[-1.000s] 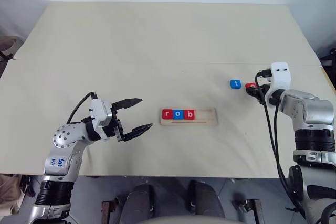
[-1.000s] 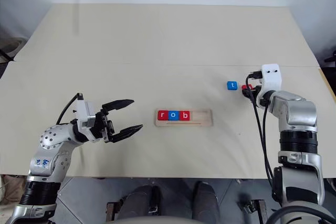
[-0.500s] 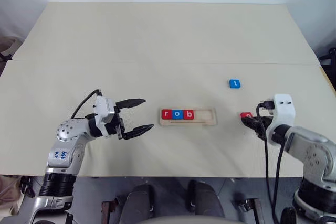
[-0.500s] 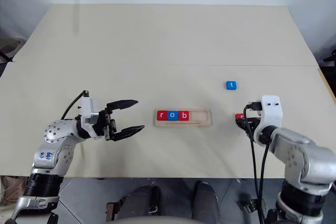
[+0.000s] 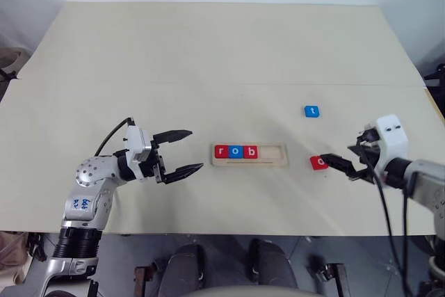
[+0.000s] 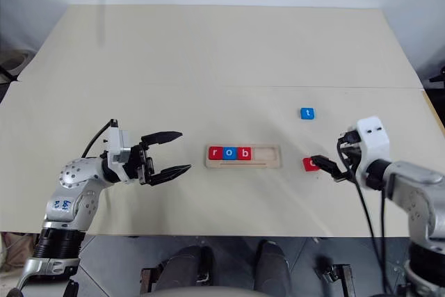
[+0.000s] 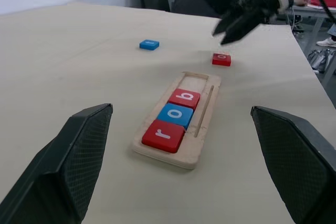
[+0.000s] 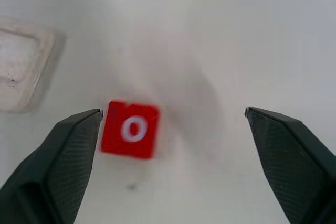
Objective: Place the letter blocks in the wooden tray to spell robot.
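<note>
Our right end effector (image 6: 332,167), its two black fingers spread wide and clamped on nothing, hangs over the right part of the pale desk (image 6: 208,53) with the small flat red square tile bearing a white "o" (image 6: 311,164) lying on the desk just beside its fingertips, on the side toward the tray. In our right wrist view that red "o" tile (image 8: 130,129) sits close against one finger, not centred in the gap, so we judge the end effector needs to shift sideways toward the tile before it closes.

The long narrow pale wooden tray (image 6: 271,156) lies with its long axis running left to right across the desk, between our two arms. It holds a red "r" tile (image 6: 215,152), a blue "o" tile (image 6: 229,153) and a red "b" tile (image 6: 244,153), touching in a row from its left end; the two slots at its right end are bare. The next free slot therefore faces the red "o" tile, and our right arm is plainly the nearer one.

The blue "t" tile (image 6: 307,113) rests farther up the desk, well apart from the tray.

Our left end effector (image 6: 167,153) hovers open and empty to the left of the tray, pointing toward it.
</note>
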Controlling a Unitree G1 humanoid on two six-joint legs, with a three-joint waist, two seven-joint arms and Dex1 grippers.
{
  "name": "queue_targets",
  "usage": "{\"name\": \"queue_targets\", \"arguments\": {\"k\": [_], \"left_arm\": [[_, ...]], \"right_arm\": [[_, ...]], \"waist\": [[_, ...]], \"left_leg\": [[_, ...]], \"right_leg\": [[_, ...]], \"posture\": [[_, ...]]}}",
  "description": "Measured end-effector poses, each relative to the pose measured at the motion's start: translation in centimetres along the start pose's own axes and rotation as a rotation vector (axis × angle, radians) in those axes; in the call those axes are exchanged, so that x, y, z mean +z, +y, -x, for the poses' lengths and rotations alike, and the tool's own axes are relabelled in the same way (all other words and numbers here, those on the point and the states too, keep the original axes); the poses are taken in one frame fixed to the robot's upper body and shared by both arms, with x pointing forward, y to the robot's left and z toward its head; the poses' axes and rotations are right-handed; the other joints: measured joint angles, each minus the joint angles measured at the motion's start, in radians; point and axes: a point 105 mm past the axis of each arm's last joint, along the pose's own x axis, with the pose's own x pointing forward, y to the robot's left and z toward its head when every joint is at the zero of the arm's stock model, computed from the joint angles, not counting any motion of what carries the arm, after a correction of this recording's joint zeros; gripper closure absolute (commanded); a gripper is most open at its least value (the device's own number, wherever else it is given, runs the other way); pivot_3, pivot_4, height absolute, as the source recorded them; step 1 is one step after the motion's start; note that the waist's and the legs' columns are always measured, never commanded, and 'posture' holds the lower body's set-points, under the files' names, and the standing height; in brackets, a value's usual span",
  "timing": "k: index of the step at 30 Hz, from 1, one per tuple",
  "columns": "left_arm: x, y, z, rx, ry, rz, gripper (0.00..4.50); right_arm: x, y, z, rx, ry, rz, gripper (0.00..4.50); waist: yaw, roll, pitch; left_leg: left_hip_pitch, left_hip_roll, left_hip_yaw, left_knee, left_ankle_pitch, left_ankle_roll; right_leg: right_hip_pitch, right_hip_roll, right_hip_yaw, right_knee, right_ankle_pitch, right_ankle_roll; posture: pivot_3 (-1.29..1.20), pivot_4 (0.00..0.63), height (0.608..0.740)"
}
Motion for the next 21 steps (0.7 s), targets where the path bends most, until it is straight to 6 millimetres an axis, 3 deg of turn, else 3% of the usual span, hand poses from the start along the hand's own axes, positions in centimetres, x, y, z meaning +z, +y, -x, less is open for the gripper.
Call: {"name": "queue_targets", "arguments": {"k": [3, 8, 16, 19, 21], "left_arm": [[0.2, -0.1, 0.1, 0.007, -0.005, -0.015, 0.00], [0.6, -0.2, 0.3, 0.014, -0.010, -0.036, 0.00], [1.4, -1.6, 0.0, -0.076, -0.026, -0.065, 0.00], [1.5, -1.9, -0.1, -0.106, -0.022, -0.071, 0.00], [1.4, -2.1, 0.0, -0.121, -0.011, -0.070, 0.00]], "right_arm": [[0.3, 0.6, -0.2, 0.198, 0.012, 0.237, 0.02], [-1.9, -0.4, -1.3, 0.386, 0.101, 0.508, 0.02], [-2.2, -2.7, -2.7, 0.459, 0.182, 0.718, 0.02], [-2.2, -2.5, -3.0, 0.486, 0.175, 0.732, 0.65], [-2.4, -2.3, -3.0, 0.511, 0.179, 0.724, 1.30]], "waist": [[0.001, -0.001, 0.000], [0.003, -0.001, 0.001], [0.001, -0.001, 0.001], [0.002, -0.001, 0.001], [0.002, -0.001, 0.001]], "left_leg": [[0.001, 0.000, 0.000, 0.001, 0.000, 0.000], [0.001, 0.000, 0.000, 0.002, 0.000, 0.000], [0.001, 0.000, 0.001, 0.003, 0.000, -0.001], [0.001, 0.000, 0.000, 0.004, 0.000, -0.001], [0.001, 0.001, 0.000, 0.004, 0.000, -0.001]], "right_leg": [[0.001, 0.000, 0.000, -0.001, 0.000, 0.001], [0.002, 0.000, 0.000, -0.001, 0.001, 0.001], [0.002, 0.000, 0.000, -0.001, 0.001, 0.001], [0.003, 0.000, -0.001, 0.000, 0.001, 0.001], [0.003, 0.000, -0.001, 0.000, 0.001, 0.001]], "posture": [[0.00, 0.150, 0.740], [0.00, 0.150, 0.740], [0.00, 0.150, 0.740], [0.00, 0.150, 0.740], [0.00, 0.150, 0.740]]}}
